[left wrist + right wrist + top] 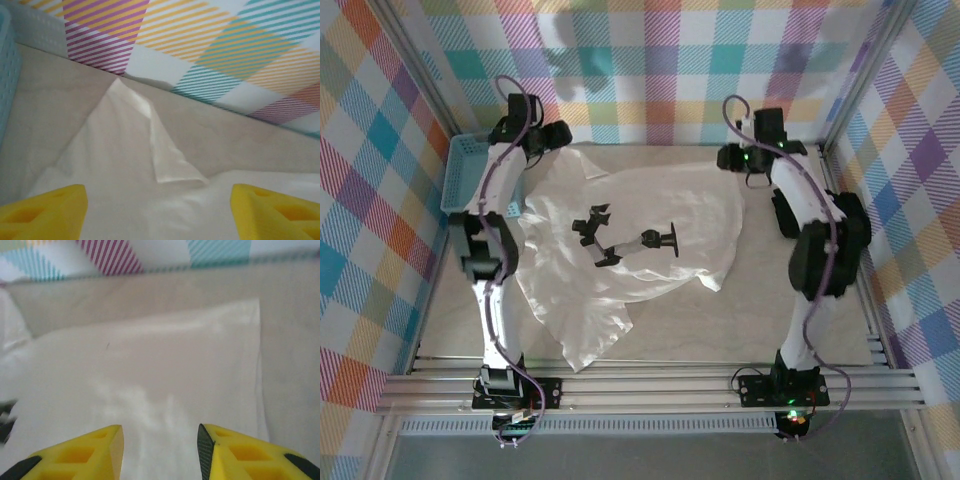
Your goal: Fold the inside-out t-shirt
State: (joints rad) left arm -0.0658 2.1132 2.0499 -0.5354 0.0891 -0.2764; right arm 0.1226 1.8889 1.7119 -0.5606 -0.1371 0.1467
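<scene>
Both the left fingers (45,212) and the right fingers (250,455) stand open, gripping nothing, and hang high over the white t-shirt (660,200), which lies spread on the desk (770,315) between the arms. The blue basket (460,160) stands at the far left corner; what it contains I cannot tell.

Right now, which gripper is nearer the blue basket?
Left. The left gripper hangs open just right of the blue basket, over the white t-shirt's far-left corner. The right gripper hangs open much farther right, over the t-shirt's far-right edge.
</scene>
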